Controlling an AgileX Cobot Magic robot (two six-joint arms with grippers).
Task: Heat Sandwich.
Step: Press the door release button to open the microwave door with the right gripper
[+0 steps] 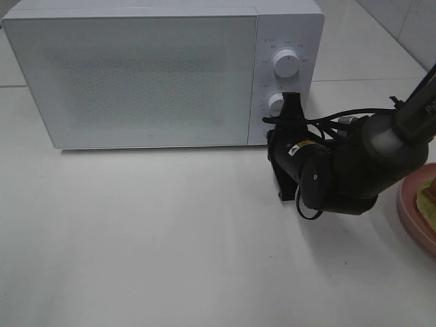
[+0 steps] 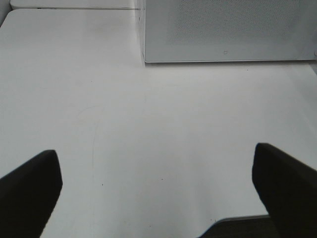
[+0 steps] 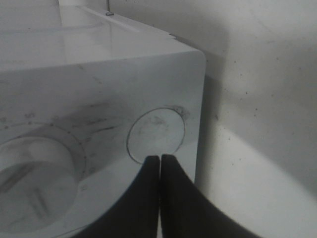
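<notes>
Sandwich (image 1: pixel 429 194) sits on pink plate (image 1: pixel 409 211) at the worktop's (image 1: pixel 170 238) right edge, mostly cropped; probably soft, light, squashable, best carried by the plate rim. Right tool (image 3: pixel 160 161), clenched, points at closed microwave's (image 1: pixel 136 75) round button (image 3: pixel 156 131); left tool (image 2: pixel 154 151) hangs released.

Black arm (image 1: pixel 340 174), black right tool (image 1: pixel 291 97), looped cables (image 1: pixel 325 117)

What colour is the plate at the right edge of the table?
The plate is pink. It shows best in the exterior high view, partly cut off.
</notes>
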